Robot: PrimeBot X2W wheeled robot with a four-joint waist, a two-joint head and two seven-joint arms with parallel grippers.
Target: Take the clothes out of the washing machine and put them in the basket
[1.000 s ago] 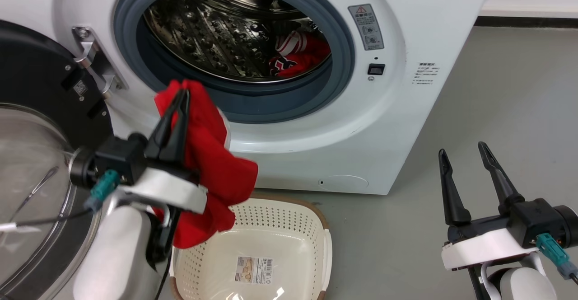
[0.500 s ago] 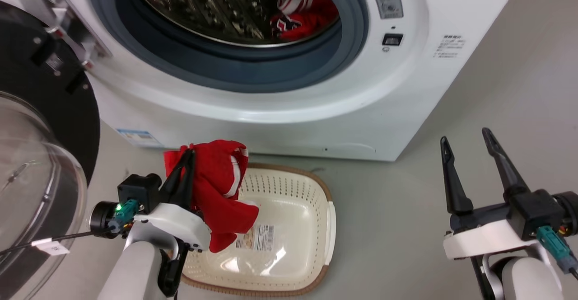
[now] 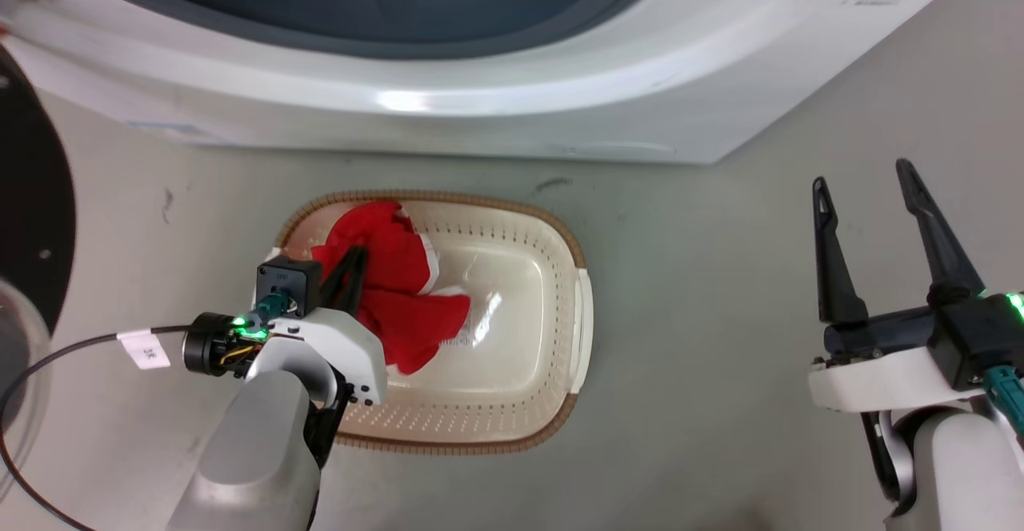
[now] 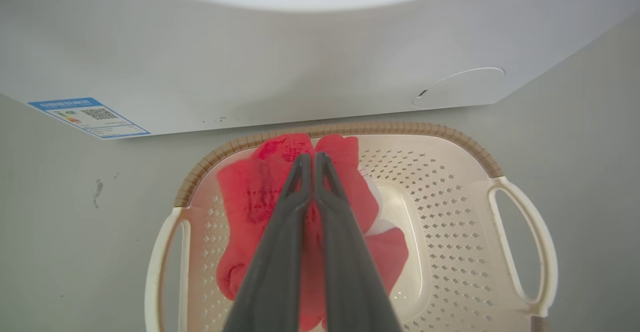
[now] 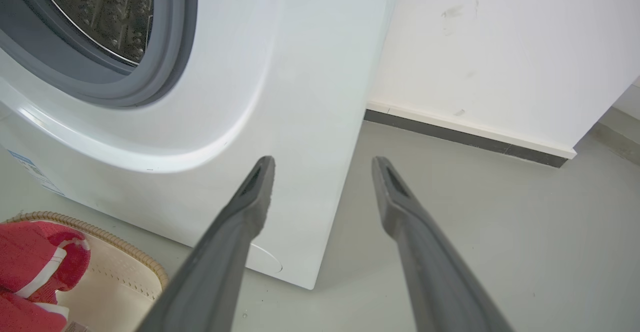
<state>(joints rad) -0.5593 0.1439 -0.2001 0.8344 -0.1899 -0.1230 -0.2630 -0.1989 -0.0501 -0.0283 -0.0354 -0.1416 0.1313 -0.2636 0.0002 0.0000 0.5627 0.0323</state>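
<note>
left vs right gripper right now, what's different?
The left gripper is shut, pinched on the red garment; the right gripper is open and empty. The left gripper sits over the basket, with the garment inside it; the right gripper is off to the side over the floor, near the washing machine. Both have the same long dark fingers.

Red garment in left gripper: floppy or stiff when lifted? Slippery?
Probably floppy: the red garment drapes in folds either side of the shut left gripper and sags into the basket. Likely light, since a narrow fingertip pinch holds it. Slipping seems unlikely; fabric bunches around the fingers.
</note>
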